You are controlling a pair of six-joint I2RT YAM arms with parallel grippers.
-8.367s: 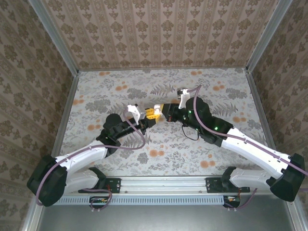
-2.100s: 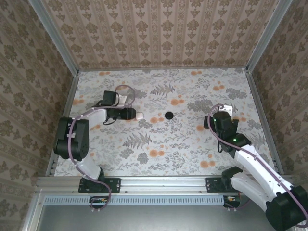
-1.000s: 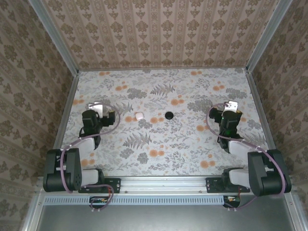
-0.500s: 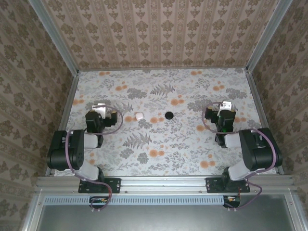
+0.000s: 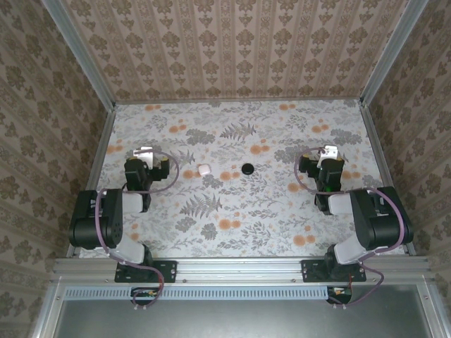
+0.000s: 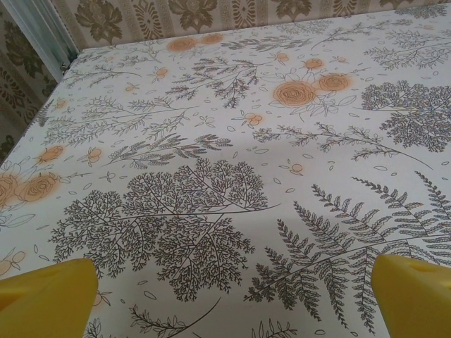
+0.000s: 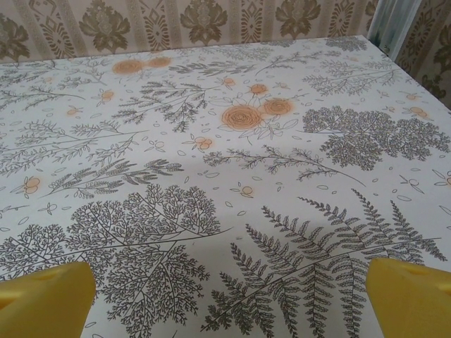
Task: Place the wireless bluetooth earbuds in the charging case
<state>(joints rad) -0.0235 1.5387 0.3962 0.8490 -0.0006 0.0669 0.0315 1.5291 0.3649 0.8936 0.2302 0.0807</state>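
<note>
Charging case [image 5: 247, 167], a round black puck with no long axis to align with, lies flat near the middle of the patterned table [image 5: 232, 204]. Just to the left of the case sits a small white object [image 5: 204, 170]. Well to the left of the case hangs the left gripper [image 6: 229, 303], and well to its right the right gripper [image 7: 225, 299]. Both have fingers spread wide and hold nothing. The right gripper appears slightly nearer the case. Whether the earbuds lie inside the case cannot be told.
</note>
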